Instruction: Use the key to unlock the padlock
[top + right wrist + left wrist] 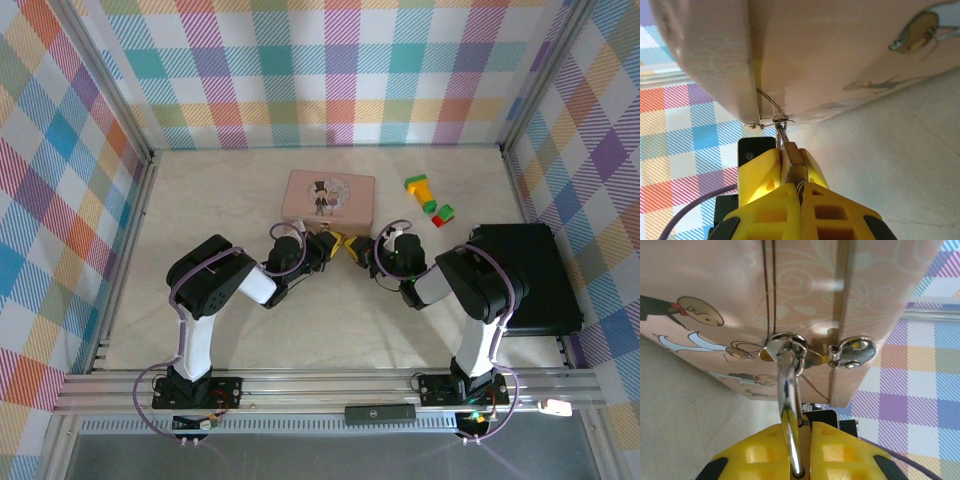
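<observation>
Tin (330, 195): pink, flat on the table (220, 190), just beyond both grippers
Left gripper (799, 435): closed tight on the padlock's brass body, whose curved silver shackle rises to a ring of the tin's clasp (786, 347)
Right gripper (793, 159): closed, its tips at the small brass-toned piece, the padlock (792, 167), whose shackle reaches the tin's seam
Padlock place: at the tin's near edge, where the two grippers meet
Block (428, 198): right of the tin, apart
Black case (530, 275): at the table's right edge, beside the right arm
</observation>
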Robot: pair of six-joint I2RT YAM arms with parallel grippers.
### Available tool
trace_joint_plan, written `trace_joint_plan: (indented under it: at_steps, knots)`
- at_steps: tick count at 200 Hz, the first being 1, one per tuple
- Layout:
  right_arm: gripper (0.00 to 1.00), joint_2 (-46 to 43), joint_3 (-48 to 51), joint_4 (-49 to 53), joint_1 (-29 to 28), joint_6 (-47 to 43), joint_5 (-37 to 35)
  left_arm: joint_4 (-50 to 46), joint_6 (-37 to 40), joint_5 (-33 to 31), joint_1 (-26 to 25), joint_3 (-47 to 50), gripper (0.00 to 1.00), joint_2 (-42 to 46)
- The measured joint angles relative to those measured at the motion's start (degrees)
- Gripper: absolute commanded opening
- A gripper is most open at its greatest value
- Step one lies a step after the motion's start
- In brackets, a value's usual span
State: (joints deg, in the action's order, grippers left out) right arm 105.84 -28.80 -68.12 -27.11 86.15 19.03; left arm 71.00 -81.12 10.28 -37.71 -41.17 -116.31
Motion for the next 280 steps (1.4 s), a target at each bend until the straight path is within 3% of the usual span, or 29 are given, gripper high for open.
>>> trace_joint_plan:
  at_steps: [71,101,141,166,186,227,280]
  knots:
    - [0.0,-3.4,0.4,3.1,2.1,26.8,2.7,6.4,13.8,3.5,0.0,-2.1,0.0,-3.3]
    - [0.0,-11.4,-1.1,12.0,2.8,30.6,-1.0,12.0,17.0,4.2,0.0,-5.9,0.0,-5.2]
    - [0.0,-10.6,-3.9,13.0,3.3,32.2,-2.9,13.6,18.9,2.1,0.1,-9.1,0.0,-7.1]
    - [0.0,-10.6,-4.4,15.6,4.5,32.4,-0.2,13.1,19.1,1.8,0.0,-8.9,0.0,-7.2]
    - [0.01,-11.4,-5.0,19.9,5.9,29.0,2.5,12.9,18.5,1.3,-0.2,-8.0,0.0,-7.2]
    - [0.21,-14.5,-7.2,32.2,7.1,13.1,5.4,10.6,15.7,-1.1,-1.0,-6.9,0.0,-6.6]
    - [0.44,-18.5,-13.2,41.6,7.3,-12.3,8.8,-9.3,14.9,-7.0,0.1,-6.1,0.0,-3.4]
